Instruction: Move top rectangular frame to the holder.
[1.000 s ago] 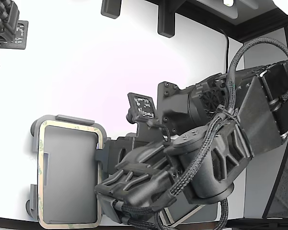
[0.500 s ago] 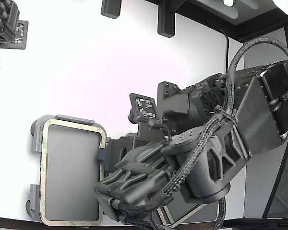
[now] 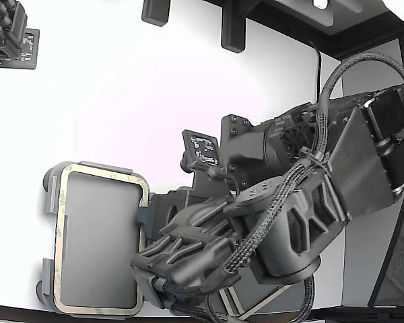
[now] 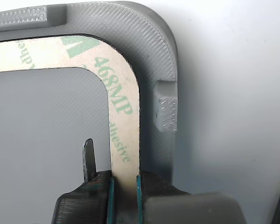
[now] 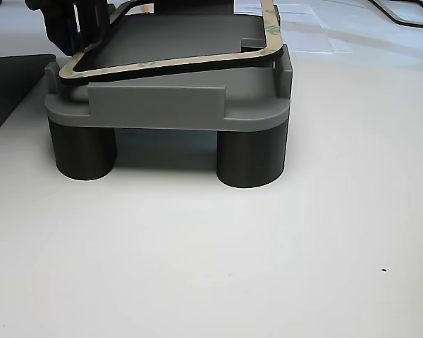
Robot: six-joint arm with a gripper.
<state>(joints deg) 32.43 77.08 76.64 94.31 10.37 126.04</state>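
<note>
The fingers (image 4: 99, 193) are clamped on the frame (image 4: 123, 105), which lies tilted over the holder (image 5: 155, 105), one end raised.

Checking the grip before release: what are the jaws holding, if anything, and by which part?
The gripper holds the rectangular frame, its jaws shut across one flat side strip near a rounded corner, over the holder.

A beige, green-mottled rectangular frame (image 3: 99, 176) sits tilted over the light grey holder (image 5: 170, 105), one end raised, atop dark round feet.
</note>
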